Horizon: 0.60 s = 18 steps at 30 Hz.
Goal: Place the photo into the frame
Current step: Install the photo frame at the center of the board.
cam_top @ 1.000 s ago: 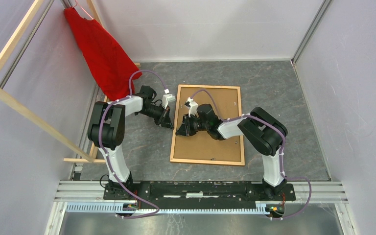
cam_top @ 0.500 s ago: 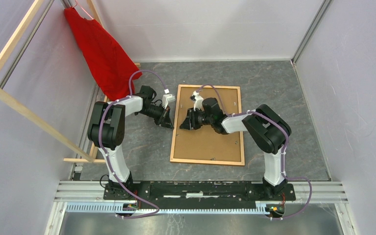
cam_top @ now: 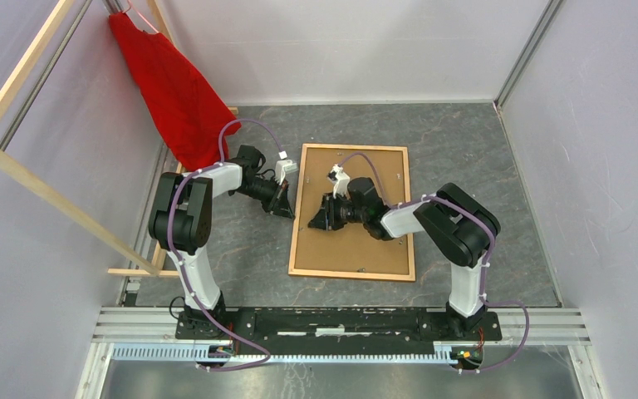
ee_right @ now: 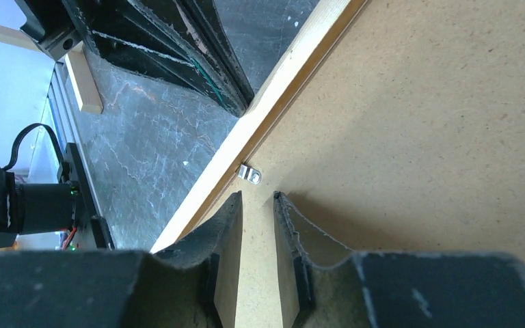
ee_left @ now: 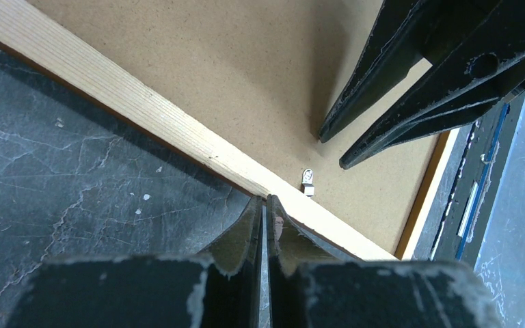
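The frame point(cam_top: 351, 272) lies face down on the grey table, its plain brown board back point(cam_top: 374, 170) up. The photo is not in view. My left gripper point(cam_top: 287, 209) is shut and empty, its tips point(ee_left: 265, 199) against the outer side of the frame's left wooden rail point(ee_left: 143, 113). My right gripper point(cam_top: 312, 223) hovers low over the board just inside that rail, jaws a narrow gap apart and empty point(ee_right: 258, 196). A small metal clip point(ee_right: 249, 173) sits just ahead of its tips and also shows in the left wrist view point(ee_left: 308, 180).
A red cloth point(cam_top: 170, 87) hangs from a pale wooden slat rack point(cam_top: 50, 195) at the far left. Grey walls enclose the table on the left, back and right. The arms' base rail point(cam_top: 341, 320) runs along the near edge.
My right gripper first shifted a little away along the frame's left rail, then came back toward the near side, beside the clip. The left arm has not moved.
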Motion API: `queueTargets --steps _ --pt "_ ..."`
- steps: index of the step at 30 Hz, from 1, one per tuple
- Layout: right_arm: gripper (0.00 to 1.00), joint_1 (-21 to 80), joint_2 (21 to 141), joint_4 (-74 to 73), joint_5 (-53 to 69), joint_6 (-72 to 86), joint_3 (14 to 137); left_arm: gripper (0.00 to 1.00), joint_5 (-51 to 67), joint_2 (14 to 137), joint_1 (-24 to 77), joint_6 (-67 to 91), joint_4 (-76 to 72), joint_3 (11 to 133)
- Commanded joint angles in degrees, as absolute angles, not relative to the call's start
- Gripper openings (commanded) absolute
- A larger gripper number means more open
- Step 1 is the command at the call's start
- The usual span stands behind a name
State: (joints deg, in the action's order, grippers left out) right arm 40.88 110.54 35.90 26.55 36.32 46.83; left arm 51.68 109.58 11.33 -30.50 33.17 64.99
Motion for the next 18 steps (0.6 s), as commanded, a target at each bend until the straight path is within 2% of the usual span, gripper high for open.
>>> queueTargets --steps 1,5,9,13,18 --pt "0.29 40.69 109.36 37.90 24.02 37.14 47.31 0.09 50.46 109.48 11.78 -31.12 31.86 65.04" --pt "0.30 37.71 111.31 34.61 23.26 35.79 53.50 0.12 50.37 109.61 11.29 -29.43 31.46 66.12" --pt "0.38 34.84 115.87 26.80 22.62 32.64 64.39 0.20 51.41 110.56 9.68 -24.02 28.30 68.10" --pt "0.39 33.68 121.38 20.83 21.48 30.80 73.55 0.26 52.16 112.34 9.24 -21.28 26.59 70.09" --pt "0.39 32.71 124.44 19.28 20.64 31.17 76.68 0.27 53.42 113.71 9.31 -20.26 25.54 70.84"
